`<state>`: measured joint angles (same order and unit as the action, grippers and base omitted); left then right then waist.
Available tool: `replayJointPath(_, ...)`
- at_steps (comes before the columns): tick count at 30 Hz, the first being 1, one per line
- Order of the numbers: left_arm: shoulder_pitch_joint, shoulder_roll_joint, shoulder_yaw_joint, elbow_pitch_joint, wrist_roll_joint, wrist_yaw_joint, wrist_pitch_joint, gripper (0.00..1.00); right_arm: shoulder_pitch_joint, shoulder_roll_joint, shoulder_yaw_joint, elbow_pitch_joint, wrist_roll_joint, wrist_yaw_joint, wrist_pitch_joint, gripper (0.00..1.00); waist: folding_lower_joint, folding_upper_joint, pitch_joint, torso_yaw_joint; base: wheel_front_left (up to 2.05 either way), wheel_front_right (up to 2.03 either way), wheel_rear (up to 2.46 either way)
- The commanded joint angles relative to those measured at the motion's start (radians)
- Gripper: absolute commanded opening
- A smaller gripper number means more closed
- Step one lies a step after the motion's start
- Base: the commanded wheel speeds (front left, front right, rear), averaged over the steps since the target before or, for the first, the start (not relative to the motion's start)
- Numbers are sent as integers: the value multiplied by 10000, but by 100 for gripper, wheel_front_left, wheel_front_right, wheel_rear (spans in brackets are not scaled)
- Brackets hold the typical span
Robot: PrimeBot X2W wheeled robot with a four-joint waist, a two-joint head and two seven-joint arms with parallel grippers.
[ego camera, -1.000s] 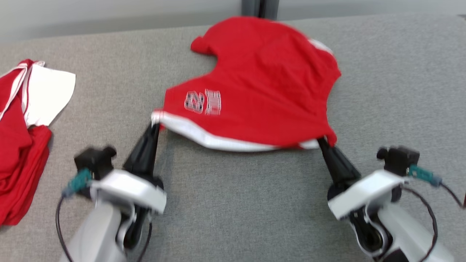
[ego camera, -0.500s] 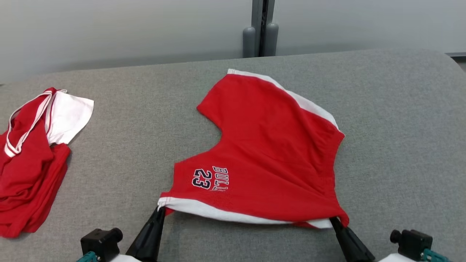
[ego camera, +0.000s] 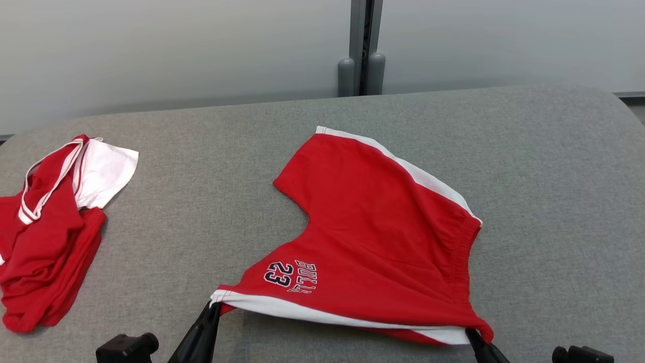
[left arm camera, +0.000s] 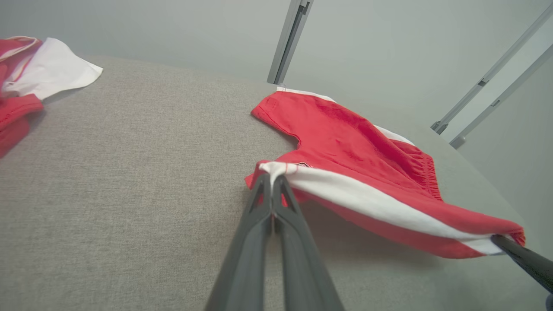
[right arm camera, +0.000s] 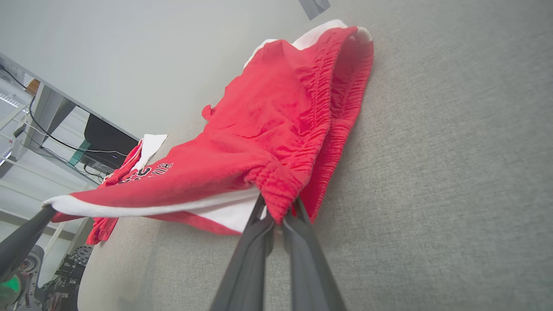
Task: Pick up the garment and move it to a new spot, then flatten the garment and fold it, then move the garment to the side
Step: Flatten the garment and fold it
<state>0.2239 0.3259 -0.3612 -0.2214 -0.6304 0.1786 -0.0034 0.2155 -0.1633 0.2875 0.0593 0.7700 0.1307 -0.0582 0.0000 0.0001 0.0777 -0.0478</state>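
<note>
A red-and-white pile point(ego camera: 45, 237) lies on the grey table point(ego camera: 529, 176), well left of the left gripper point(left arm camera: 273, 177). The left gripper is clamped shut on the white-hem corner of the garment point(ego camera: 383, 242). The right gripper point(right arm camera: 276, 216) is clamped on the waistband corner. The garment stretches between and beyond both jaws, far end on the table. Both grips are unchanged from earlier; the cloth lies flatter.

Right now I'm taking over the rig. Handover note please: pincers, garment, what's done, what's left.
Pincers: left pincer shut on the white-striped leg corner of the shorts; right pincer shut on the waistband corner.
Things: the shorts are mid table, far part resting on it, near edge held up between the two pincers. A pile of red clothes lies at the table's left.
Done: garment picked up, seemingly at its new spot.
Left: lay it down, flatten, fold, move aside.
</note>
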Motion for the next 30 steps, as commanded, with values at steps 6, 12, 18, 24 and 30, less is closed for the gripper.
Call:
replayJointPath(6,-1140,149,181,196,269,-233,-221,0,-536,540,-721,-579,-686,1,343,0,0,-1,635,-117,0,0,0)
replayJointPath(12,-3072,202,188,679,626,-654,-335,0,-1835,825,-852,-825,-1248,1,338,0,0,-1,1723,-337,0,0,0)
replayJointPath(18,-5382,7,-6,1586,1004,-1231,-496,0,-3115,989,-1345,-635,-1641,1,-190,0,0,-1,2861,-393,0,0,0)
replayJointPath(24,-7730,-295,-244,3200,1222,-1894,-601,0,-4389,1073,-1571,-26,-1624,1,-696,0,0,-1,3660,-618,0,0,0)
replayJointPath(30,-9439,-566,-480,4952,1391,-2343,-762,0,-5314,1088,-1537,656,-1487,1,-992,0,0,-1,4103,-858,0,0,0)
